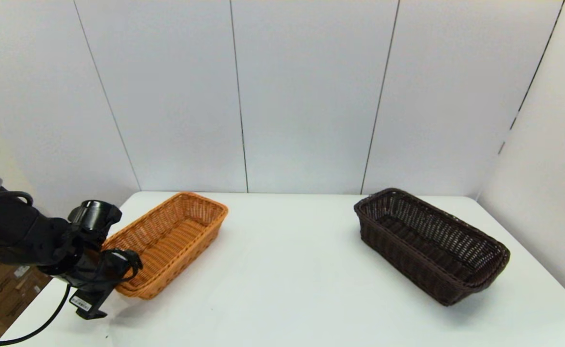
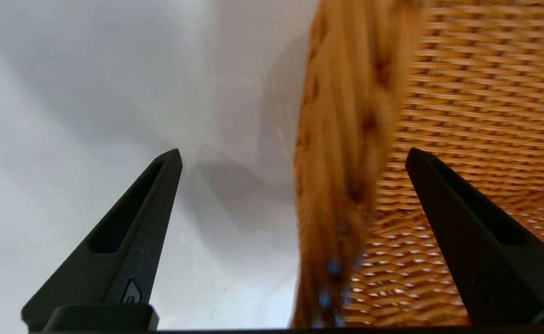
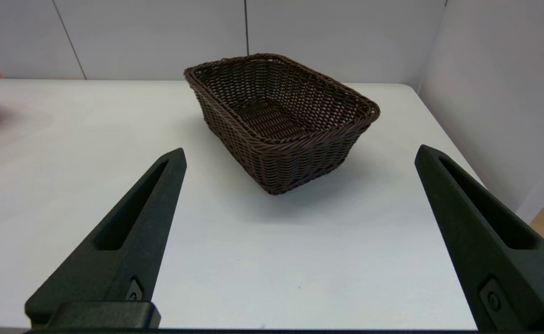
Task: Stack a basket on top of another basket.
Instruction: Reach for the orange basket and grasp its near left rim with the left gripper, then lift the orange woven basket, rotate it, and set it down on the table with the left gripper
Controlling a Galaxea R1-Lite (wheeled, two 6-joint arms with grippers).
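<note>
Dark brown wicker basket (image 1: 431, 244) sits empty on the right of the white table (image 1: 282, 270), well apart from the orange-tan basket (image 1: 169, 239) (also empty) on the left. Left gripper (image 2: 293, 155) is wide open astride that orange basket's near rim, apparently to grip it. Right gripper (image 3: 300, 155), open and holding nothing, faces the dark basket from a distance.

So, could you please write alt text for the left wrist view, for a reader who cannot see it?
The open left gripper straddles the braided rim of the orange basket, with one black finger outside over the white table and the other inside the basket. The rim runs between the two fingers, very close to the camera and blurred.
</note>
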